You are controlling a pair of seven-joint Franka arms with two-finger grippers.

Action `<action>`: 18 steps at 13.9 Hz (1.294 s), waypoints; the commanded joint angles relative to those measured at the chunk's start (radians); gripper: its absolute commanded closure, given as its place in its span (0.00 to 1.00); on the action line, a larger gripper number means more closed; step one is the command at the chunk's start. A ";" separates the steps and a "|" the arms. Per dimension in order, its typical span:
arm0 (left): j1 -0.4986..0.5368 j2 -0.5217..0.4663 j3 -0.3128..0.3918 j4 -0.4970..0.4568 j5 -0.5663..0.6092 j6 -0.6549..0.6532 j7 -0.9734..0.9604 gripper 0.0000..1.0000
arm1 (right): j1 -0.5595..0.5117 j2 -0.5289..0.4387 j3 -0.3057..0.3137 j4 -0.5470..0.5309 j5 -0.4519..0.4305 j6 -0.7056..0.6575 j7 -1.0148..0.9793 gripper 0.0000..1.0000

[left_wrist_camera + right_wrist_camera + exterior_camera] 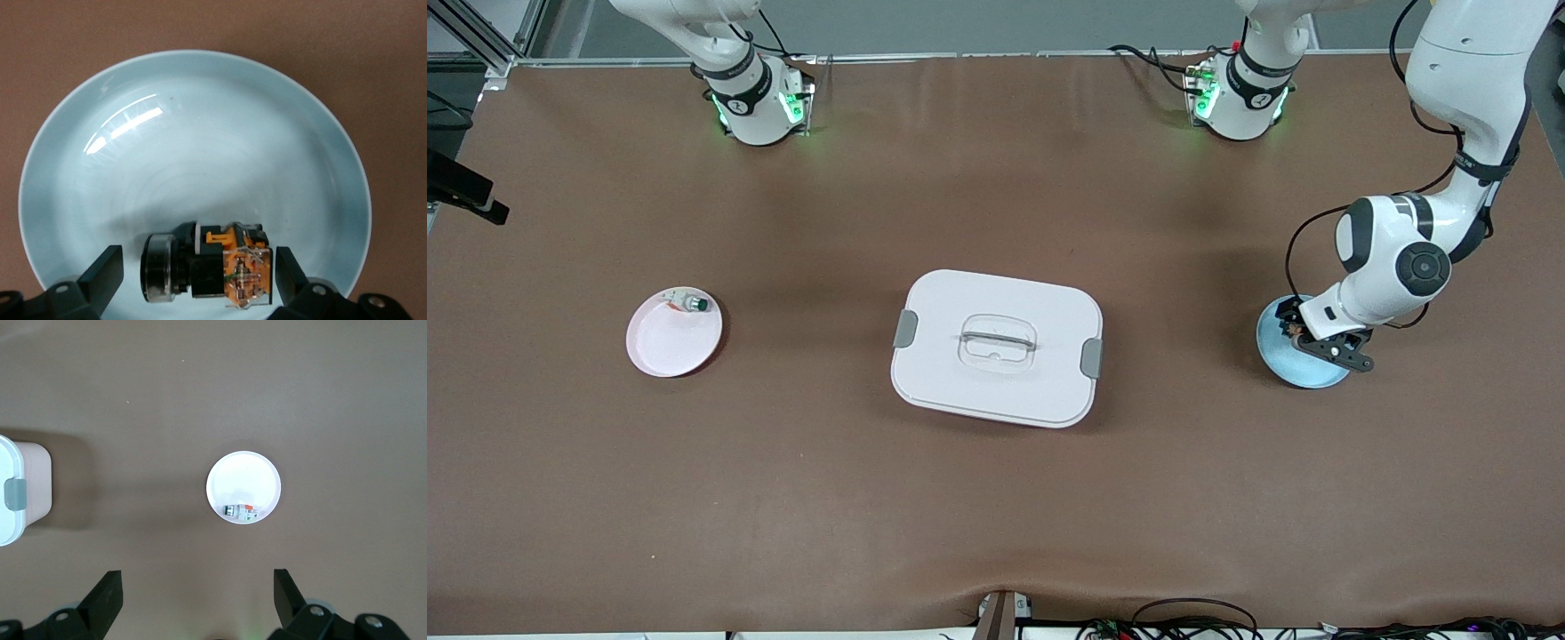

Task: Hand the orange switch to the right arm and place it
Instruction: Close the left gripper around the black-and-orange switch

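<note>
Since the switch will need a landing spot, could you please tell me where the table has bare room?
Bare brown table runs between the white lidded box and the pink plate, and nearer the camera than all three. The pale blue plate is crowded: the open left gripper straddles the orange switch. The right gripper waits, open, high above.

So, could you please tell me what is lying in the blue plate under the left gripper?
The orange switch lies on its side in the blue plate, between the open fingers of the left gripper. The plate's rim nearest the gripper is hidden.
</note>
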 commanded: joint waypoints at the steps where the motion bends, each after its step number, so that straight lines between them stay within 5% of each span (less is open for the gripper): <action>1: 0.013 0.002 -0.010 -0.008 0.023 0.022 -0.006 0.00 | -0.010 -0.018 0.009 -0.017 -0.008 0.003 0.012 0.00; 7: 0.015 0.005 -0.010 -0.010 0.021 0.026 -0.018 0.01 | -0.011 -0.018 0.009 -0.017 -0.008 0.003 0.012 0.00; 10: 0.015 0.003 -0.010 -0.010 0.021 0.026 -0.020 0.49 | -0.011 -0.018 0.009 -0.017 -0.008 0.002 0.012 0.00; 12: 0.016 0.003 -0.010 -0.010 0.017 0.024 -0.021 0.65 | -0.011 -0.018 0.009 -0.017 -0.008 0.002 0.012 0.00; 18: 0.042 -0.039 -0.011 -0.010 0.018 -0.016 -0.018 0.70 | -0.011 -0.018 0.009 -0.017 -0.008 0.005 0.012 0.00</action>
